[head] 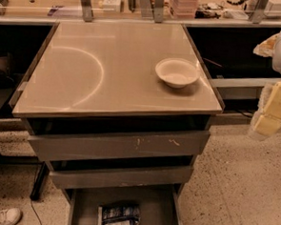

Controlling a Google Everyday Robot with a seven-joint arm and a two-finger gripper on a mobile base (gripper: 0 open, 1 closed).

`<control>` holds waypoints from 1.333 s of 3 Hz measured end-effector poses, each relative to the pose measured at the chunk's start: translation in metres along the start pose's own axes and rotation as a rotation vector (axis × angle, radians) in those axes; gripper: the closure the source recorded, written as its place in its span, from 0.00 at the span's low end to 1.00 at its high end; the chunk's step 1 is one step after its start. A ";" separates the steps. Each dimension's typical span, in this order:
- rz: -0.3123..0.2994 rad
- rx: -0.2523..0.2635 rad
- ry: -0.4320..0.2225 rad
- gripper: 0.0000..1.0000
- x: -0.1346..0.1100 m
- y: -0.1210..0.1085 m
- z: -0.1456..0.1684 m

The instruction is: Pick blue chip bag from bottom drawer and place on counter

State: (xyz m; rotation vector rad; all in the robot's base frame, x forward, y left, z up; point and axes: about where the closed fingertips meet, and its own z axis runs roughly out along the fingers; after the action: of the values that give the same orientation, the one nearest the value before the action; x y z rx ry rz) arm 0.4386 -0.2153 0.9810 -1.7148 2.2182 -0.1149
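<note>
The blue chip bag [119, 218] lies flat in the open bottom drawer [156, 206], toward its front left, partly cut off by the lower edge of the view. The counter [100, 69] is the glossy beige top of the cabinet, with a curved light reflection on its left half. My gripper [270, 113], with pale yellow parts, hangs at the far right of the view. It is beside the cabinet's right front corner, above the floor and well apart from the bag.
A white bowl [177, 72] stands on the counter's right side. Two scuffed grey drawers [119, 144] sit slightly open above the bottom one. A cluttered wooden bench [137, 4] runs along the back. A white shoe [0, 216] and a cable [34, 208] are at the lower left.
</note>
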 end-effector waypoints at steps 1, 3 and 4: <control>0.000 0.000 0.000 0.00 0.000 0.000 0.000; 0.032 -0.141 -0.079 0.00 -0.007 0.062 0.073; 0.060 -0.258 -0.102 0.00 -0.005 0.107 0.139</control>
State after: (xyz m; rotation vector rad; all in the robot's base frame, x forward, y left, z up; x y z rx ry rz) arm 0.3840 -0.1621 0.8233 -1.7345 2.2863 0.2789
